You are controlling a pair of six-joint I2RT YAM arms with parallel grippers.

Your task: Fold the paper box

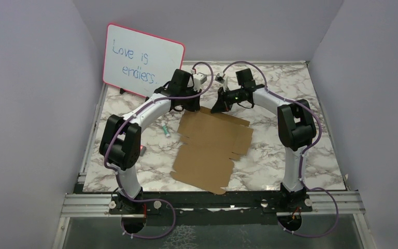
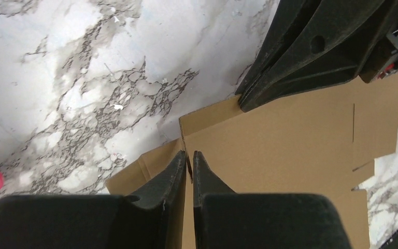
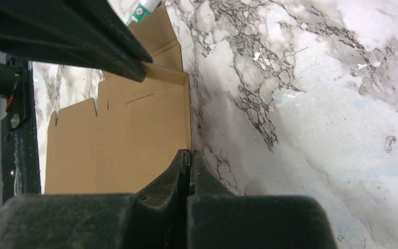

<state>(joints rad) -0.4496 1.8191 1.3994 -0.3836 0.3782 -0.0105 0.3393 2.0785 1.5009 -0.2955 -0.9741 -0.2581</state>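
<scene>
The paper box (image 1: 212, 148) is a flat brown die-cut cardboard sheet with notched flaps, lying mid-table. Both grippers meet at its far edge. My left gripper (image 1: 190, 107) is shut on the sheet's far left corner. In the left wrist view, a thin upright cardboard edge stands between the fingertips of the left gripper (image 2: 189, 162). My right gripper (image 1: 219, 108) sits at the same far edge. In the right wrist view, the right gripper (image 3: 189, 154) is pressed shut where the edge of the paper box (image 3: 114, 140) runs into its jaws. The right gripper's fingers (image 2: 300, 67) also show in the left wrist view.
A pink-framed whiteboard (image 1: 142, 61) with blue writing leans at the back left. A green-capped marker (image 1: 166, 129) lies on the marble table (image 1: 279, 157) left of the sheet. Grey walls close in the left, right and far sides.
</scene>
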